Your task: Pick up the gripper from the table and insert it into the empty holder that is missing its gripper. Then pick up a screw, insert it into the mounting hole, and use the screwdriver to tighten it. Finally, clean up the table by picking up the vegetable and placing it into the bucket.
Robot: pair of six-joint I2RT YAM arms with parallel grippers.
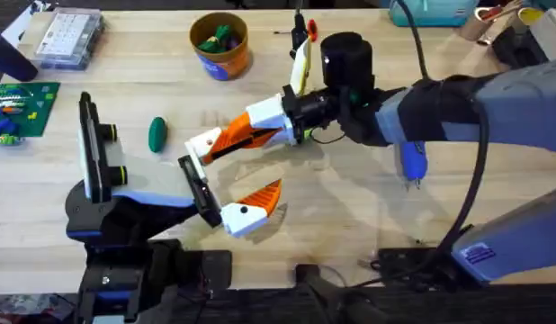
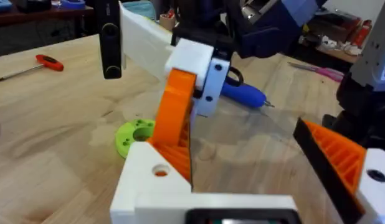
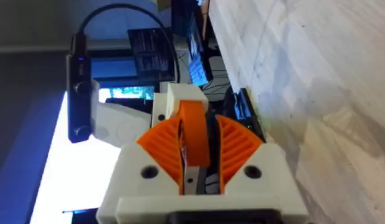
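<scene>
around the spare finger (image 1: pixel 231 137) at its orange ribbed part, the right end effector (image 1: pixel 280 119) is easing open on it and holds its white foot at the black holder (image 1: pixel 197 187) on the left arm. the left end effector (image 1: pixel 219 200) stands wide, gripping nothing, with one mounted finger (image 1: pixel 253 209) at the near end of the rail. whether the foot has seated in its slot i cannot tell. if the piece goes in tilted, it may jam or push the left arm aside; a hard push could slide it in the pads, and letting go too soon would drop it on the surface (image 1: pixel 350 225). the vegetable (image 1: pixel 157 133) lies just beside the left arm, near the working spot, so a wide swing may knock it. the bucket (image 1: pixel 219 45) stands well apart at the far side
</scene>
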